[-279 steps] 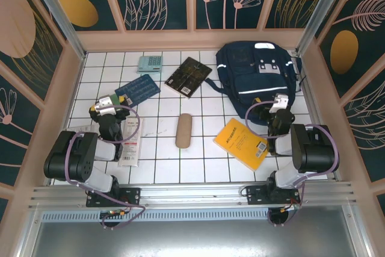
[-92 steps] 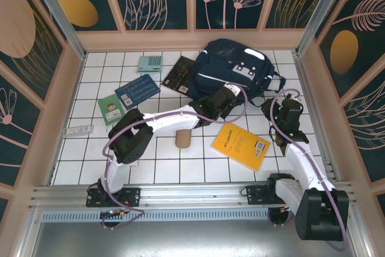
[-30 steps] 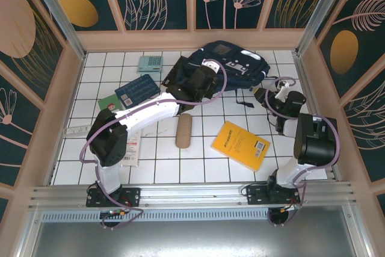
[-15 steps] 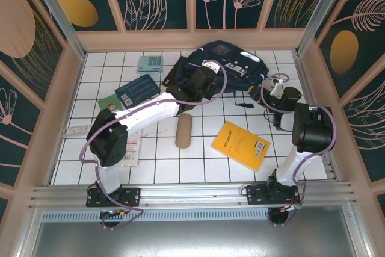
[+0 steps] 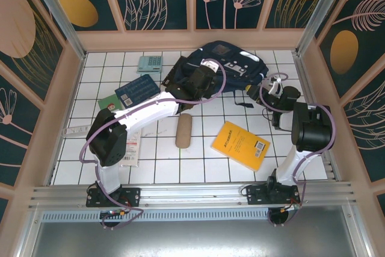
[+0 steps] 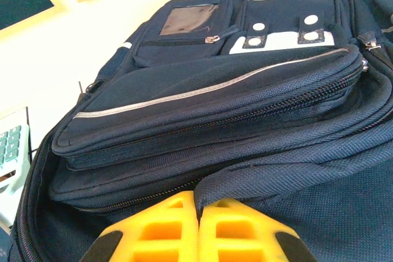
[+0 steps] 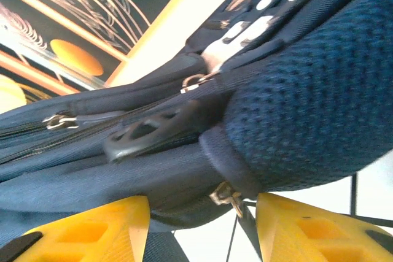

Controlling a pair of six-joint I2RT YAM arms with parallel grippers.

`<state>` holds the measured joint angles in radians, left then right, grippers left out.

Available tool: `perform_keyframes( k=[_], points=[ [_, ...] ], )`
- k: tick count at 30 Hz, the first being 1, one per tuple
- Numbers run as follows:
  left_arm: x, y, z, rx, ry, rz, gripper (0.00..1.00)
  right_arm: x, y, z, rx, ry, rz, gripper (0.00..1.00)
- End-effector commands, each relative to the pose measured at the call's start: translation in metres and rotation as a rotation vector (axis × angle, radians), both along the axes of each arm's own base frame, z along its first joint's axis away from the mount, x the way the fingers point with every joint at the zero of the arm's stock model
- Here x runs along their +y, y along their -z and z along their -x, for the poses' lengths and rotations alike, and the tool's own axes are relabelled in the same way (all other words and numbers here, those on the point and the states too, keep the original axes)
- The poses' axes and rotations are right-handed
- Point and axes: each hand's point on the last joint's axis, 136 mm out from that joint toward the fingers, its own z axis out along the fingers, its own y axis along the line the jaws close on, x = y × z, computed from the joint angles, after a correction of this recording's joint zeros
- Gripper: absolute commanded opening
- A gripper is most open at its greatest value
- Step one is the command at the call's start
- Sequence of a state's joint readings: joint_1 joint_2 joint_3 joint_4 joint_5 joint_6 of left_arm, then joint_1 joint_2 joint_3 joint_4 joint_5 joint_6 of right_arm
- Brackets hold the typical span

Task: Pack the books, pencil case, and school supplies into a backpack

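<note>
On the near part of the white tiled table (image 5: 198, 167), the large yellow book (image 5: 240, 144) lies flat at about 5 o'clock. The tan pencil case (image 5: 183, 130) lies just toward 6 o'clock from the centre. The white packet with red print (image 5: 129, 148) is at 8 o'clock, partly under the left arm. Farther out at 10 o'clock are the small green book (image 5: 108, 102) and the blue book (image 5: 137, 89). The teal calculator (image 5: 150, 63) is beyond them at 11 o'clock.

The navy backpack (image 5: 237, 67) sits far out at 1 o'clock, slumped with its front pockets facing up. The left fingers (image 6: 159, 234) are pressed tight together, and a fold of the backpack's fabric near a zipper line appears pinched between them. The right fingers (image 7: 92, 228) stand about half apart at the backpack's 3 o'clock side. They straddle a padded edge where a small metal zipper pull (image 7: 226, 197) hangs, and they are not clamped on it.

The backpack looks soft and floppy. It will likely sag and fold rather than hold its mouth open, so a single pinch would only drag it. The firmer holds are probably the stitched seam beside the zipper and the pull itself, with one arm bracing the backpack while the other draws the zipper.
</note>
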<state>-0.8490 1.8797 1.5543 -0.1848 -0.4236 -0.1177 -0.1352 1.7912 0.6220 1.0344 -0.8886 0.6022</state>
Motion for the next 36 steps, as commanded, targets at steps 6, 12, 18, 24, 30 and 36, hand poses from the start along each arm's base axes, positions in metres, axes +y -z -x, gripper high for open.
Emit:
perform_keyframes(
  k=[6,12,18,24,30,36],
  points=[
    [0.003,-0.059,-0.008,-0.095,-0.048,0.13,0.0,0.022,-0.066,0.021,-0.191,-0.109,0.016,0.51],
    [0.003,-0.06,-0.007,-0.094,-0.047,0.132,0.0,0.017,-0.07,0.02,-0.196,-0.069,0.065,0.52],
    [0.007,-0.065,-0.008,-0.115,-0.052,0.113,0.0,0.005,-0.059,0.02,-0.205,0.029,0.167,0.52],
    [0.023,-0.081,-0.016,-0.144,-0.085,0.115,0.0,0.003,-0.047,0.025,-0.257,0.087,0.239,0.53],
    [0.032,-0.09,-0.02,-0.15,-0.102,0.142,0.0,0.001,-0.036,0.027,-0.272,0.117,0.237,0.48],
    [0.033,-0.091,-0.021,-0.149,-0.103,0.14,0.0,0.004,-0.006,0.012,-0.131,0.082,0.213,0.43]
  ],
)
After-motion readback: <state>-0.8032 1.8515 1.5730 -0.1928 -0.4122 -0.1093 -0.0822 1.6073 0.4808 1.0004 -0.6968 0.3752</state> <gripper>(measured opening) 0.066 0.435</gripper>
